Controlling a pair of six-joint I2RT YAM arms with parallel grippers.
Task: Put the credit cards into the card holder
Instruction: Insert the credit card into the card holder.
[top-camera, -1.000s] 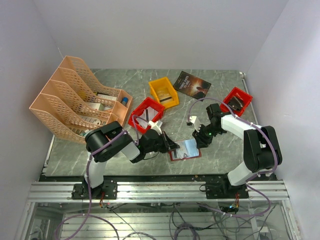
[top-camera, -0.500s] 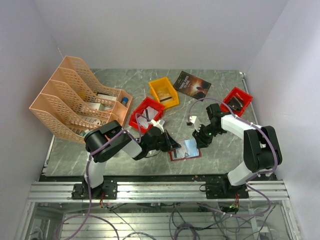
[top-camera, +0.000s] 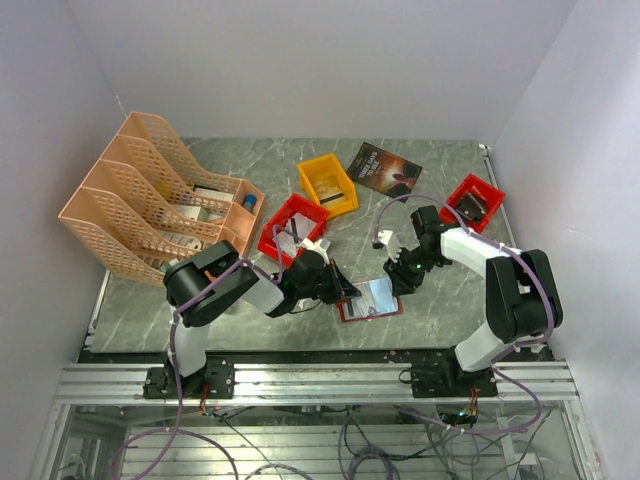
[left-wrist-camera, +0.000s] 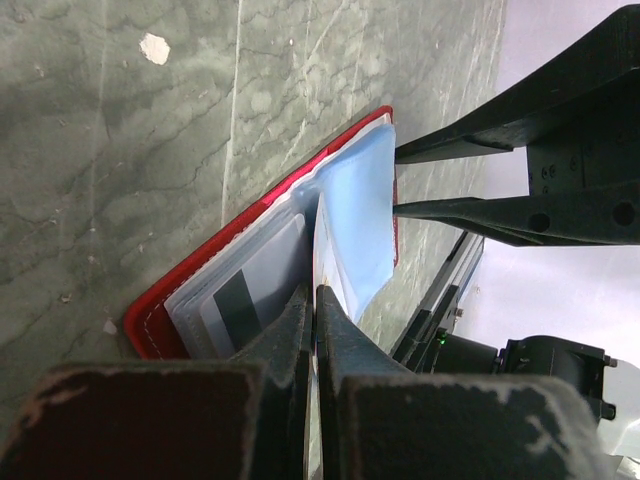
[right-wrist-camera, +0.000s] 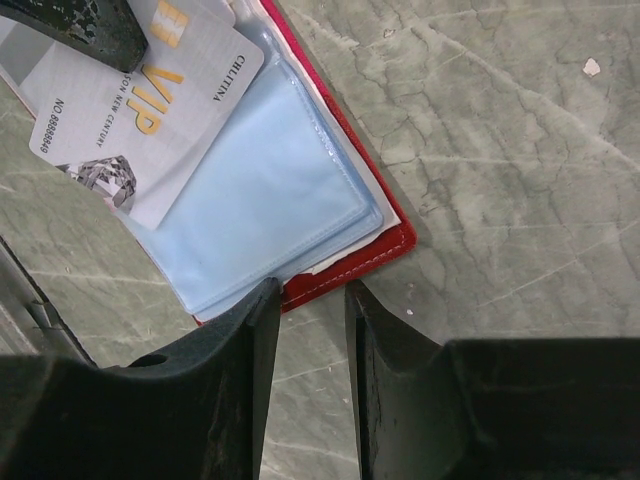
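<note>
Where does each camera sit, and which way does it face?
Top external: above and behind the bases, looking down on the table; both arms show.
Left wrist: faces along the left end effector, shut on a card, toward the right end effector.
Right wrist: looks down between its own fingers at the card holder.
Shared: both wrist views show holder and card.

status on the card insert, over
Left gripper shut on credit card, at card holder pocket. Right gripper open, tips at holder edge. Nothing blocking.
</note>
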